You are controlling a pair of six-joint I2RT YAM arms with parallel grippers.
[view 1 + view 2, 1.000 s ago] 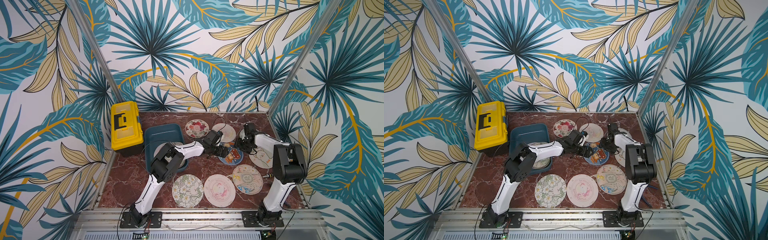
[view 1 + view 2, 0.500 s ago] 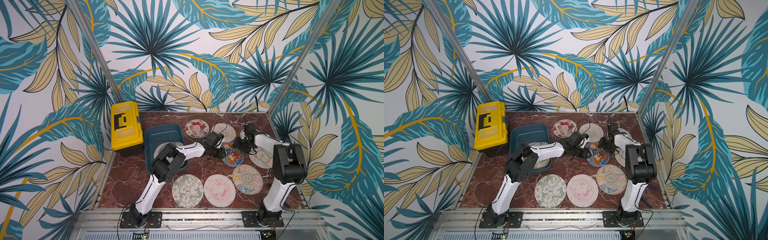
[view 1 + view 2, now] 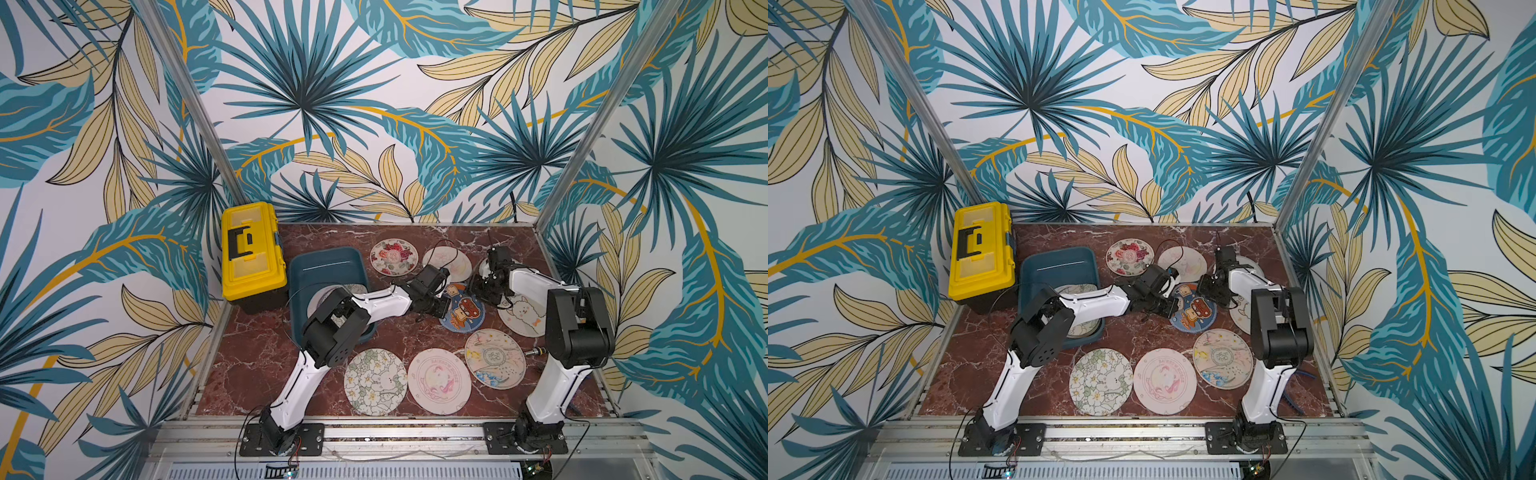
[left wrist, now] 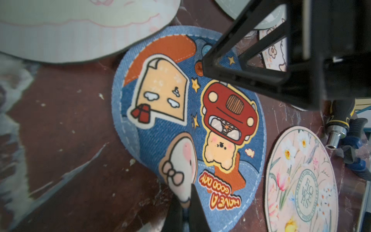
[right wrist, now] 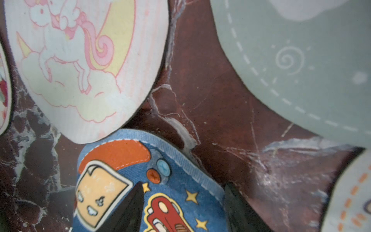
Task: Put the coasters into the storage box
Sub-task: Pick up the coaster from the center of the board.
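Left fingers (image 4: 197, 217) clenched on blue coaster's (image 4: 166, 128) raised edge; right fingers (image 5: 130, 211) spread astride far rim; open tabletop (image 4: 60, 120) beside.

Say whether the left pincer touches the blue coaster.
Touching. The left wrist view shows the left pincer shut on the curled edge of the blue coaster.
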